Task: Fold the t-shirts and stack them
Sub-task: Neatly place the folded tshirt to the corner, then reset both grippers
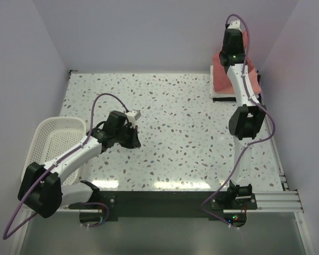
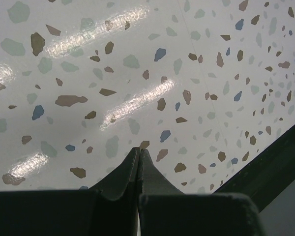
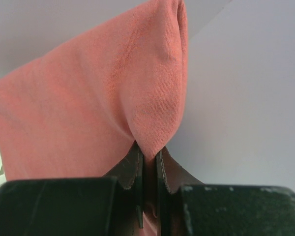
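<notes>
Dark moulded fingers of the right end effector (image 3: 147, 158) fill the bottom of the right wrist view, closed almost fully on a pinched fold of a salmon-red, fine-knit cloth t-shirt (image 3: 88, 103). Cloth bulges up out of the narrow slot between the fingers and spreads left as a soft, matte sheet with a rounded, doubled edge on the right and a plain pale wall behind it.

Seen from above, that arm reaches to the far right corner of the worktop (image 1: 175, 133), a glossy white terrazzo-patterned surface flecked brown, blue and grey. There the shirt is held up over a pile of folded shirts (image 1: 221, 79), pink on top with a white layer at its near edge. The arm hides whether the raised cloth touches the pile.

On the left, the left end effector (image 2: 139, 160) has its fingers pressed together on nothing, low over bare worktop, near a white plastic mesh basket (image 1: 56, 138).

The shirt looks light, limp and sturdy; the knit should grip rather than slip. From one pinch it will likely sag and swing, so taking a folded edge or two corners should keep it flatter
</notes>
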You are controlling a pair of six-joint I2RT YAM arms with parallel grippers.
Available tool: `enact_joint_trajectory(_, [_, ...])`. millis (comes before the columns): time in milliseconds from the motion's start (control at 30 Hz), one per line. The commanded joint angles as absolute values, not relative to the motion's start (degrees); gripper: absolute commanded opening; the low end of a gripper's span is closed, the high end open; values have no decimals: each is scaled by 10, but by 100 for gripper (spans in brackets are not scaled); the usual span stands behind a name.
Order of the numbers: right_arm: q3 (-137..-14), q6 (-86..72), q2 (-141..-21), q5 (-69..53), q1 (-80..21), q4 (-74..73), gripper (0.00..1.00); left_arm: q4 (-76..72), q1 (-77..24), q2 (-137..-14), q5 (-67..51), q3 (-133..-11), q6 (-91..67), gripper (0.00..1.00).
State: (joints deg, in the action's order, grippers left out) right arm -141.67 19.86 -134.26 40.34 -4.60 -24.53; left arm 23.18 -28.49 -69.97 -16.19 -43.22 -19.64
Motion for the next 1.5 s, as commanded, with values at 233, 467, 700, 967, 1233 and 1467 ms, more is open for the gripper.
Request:
enact_joint_trajectory(233, [-1404,185,-1350,414,-21,-198,47,212,-277,-717,-178,-432,-183,0])
enact_joint_trajectory(467, [-1438,165,-1374,443,-14,-209,99,212,-275,-717,-178,-432,-183,0])
enact_joint_trajectory(700, [-1418,90,-1324,400,-15,-251,99,212,-270,-713,-175,-434,-183,0])
enact_joint_trajectory(967, [-1199,-74,-1138,294,-23,-264,99,209,-251,-690,-169,-438,-182,0])
enact_joint_trajectory(1233, [-872,-179,-924,240,-125,-229,99,212,-214,-655,-143,-443,-180,0])
enact_joint_trajectory(1467, [-646,-226,-774,192,-262,-202,99,214,-207,-632,-118,-442,-182,1])
